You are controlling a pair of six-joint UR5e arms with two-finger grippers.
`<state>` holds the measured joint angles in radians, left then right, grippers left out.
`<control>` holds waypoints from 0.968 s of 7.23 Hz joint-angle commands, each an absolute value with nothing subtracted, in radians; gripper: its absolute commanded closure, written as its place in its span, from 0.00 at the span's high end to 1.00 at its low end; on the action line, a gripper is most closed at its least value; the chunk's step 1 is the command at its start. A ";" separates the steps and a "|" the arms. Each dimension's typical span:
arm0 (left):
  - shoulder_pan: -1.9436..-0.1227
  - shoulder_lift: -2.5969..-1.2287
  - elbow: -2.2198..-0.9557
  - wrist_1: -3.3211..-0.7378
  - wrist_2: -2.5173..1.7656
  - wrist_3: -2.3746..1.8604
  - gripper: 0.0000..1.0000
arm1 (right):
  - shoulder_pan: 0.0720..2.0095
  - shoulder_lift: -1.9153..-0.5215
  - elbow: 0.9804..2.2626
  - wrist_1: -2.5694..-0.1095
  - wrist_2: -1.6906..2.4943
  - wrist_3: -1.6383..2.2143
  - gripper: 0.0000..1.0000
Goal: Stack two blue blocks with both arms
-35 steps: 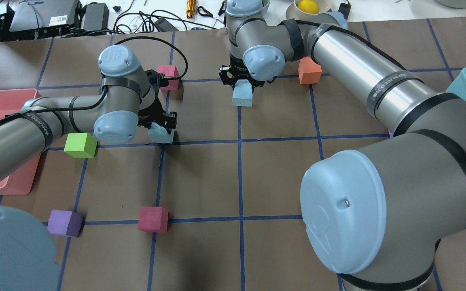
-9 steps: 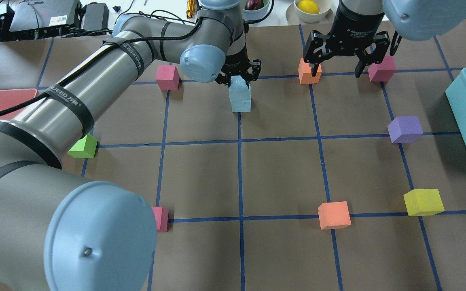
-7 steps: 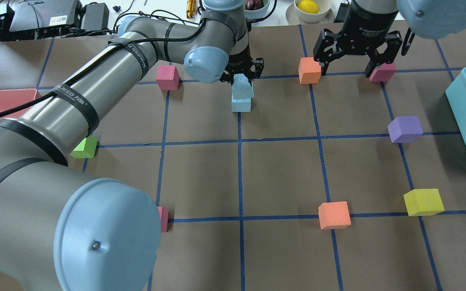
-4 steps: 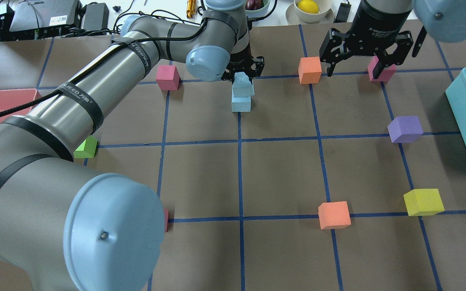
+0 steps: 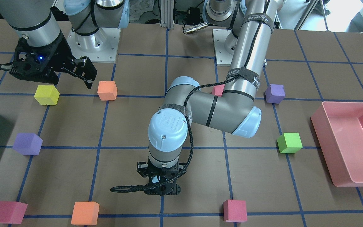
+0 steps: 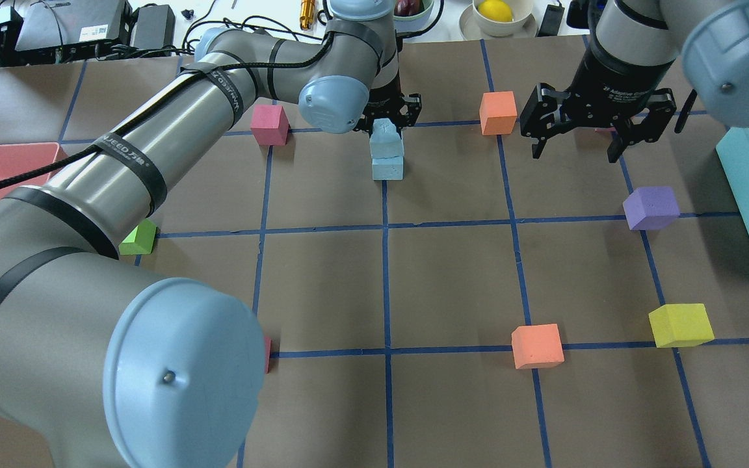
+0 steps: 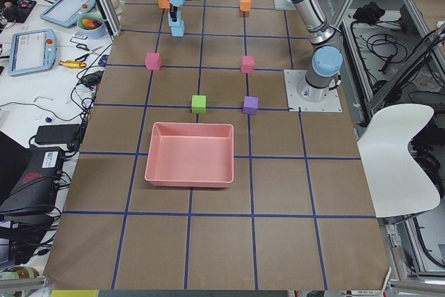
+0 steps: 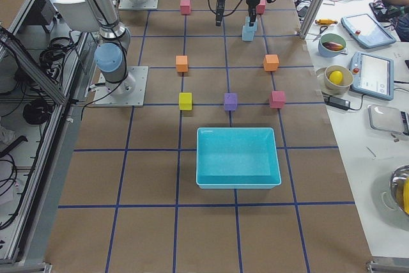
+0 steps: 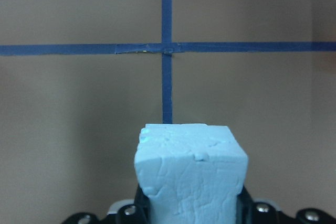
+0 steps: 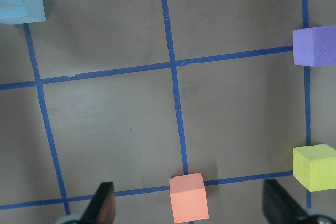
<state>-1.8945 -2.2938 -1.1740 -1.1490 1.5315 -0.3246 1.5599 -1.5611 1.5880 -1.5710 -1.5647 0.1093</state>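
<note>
Left tool: black, two-fingered, clamped on the upper blue block, which rests on top of the lower blue block beside a tape crossing at the far middle of the bench. Right tool: same make, fingers spread wide apart, gripping nothing, hanging above the bench near the teal box. Containers, among them: the teal box, rectangular, smooth-walled, inner floor bare in the right-hand side view; one pink tray, rectangular with rounded corners, smooth floor likewise bare; one pale round bowl on the side table beyond the bench, holding one yellow rounded fruit. Blue blocks, two: pale sky-blue foam, the wrist view showing cracked, dented faces. Other foam cubes of matching size, nine, all single on the bench: two orange cubes, two purple cubes, three pink-red cubes, one yellow cube, one green cube. Bench surface: matt brown paper, marked into squares with blue tape.
</note>
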 commanded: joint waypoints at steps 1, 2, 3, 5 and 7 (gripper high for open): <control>-1.894 -2.304 -1.175 -1.149 1.534 -0.336 0.22 | 1.562 -1.562 1.591 -1.569 -1.563 0.107 1.00; -1.894 -2.304 -1.177 -1.149 1.525 -0.339 0.99 | 1.560 -1.563 1.588 -1.569 -1.563 0.107 1.00; -1.894 -2.309 -1.175 -1.149 1.517 -0.339 1.00 | 1.560 -1.563 1.585 -1.569 -1.566 0.104 1.00; -1.891 -2.277 -1.164 -1.154 1.502 -0.334 1.00 | 1.562 -1.563 1.585 -1.583 -1.635 0.026 1.00; -1.853 -2.209 -1.148 -1.210 1.460 -0.318 1.00 | 1.566 -1.565 1.582 -1.580 -1.591 0.031 1.00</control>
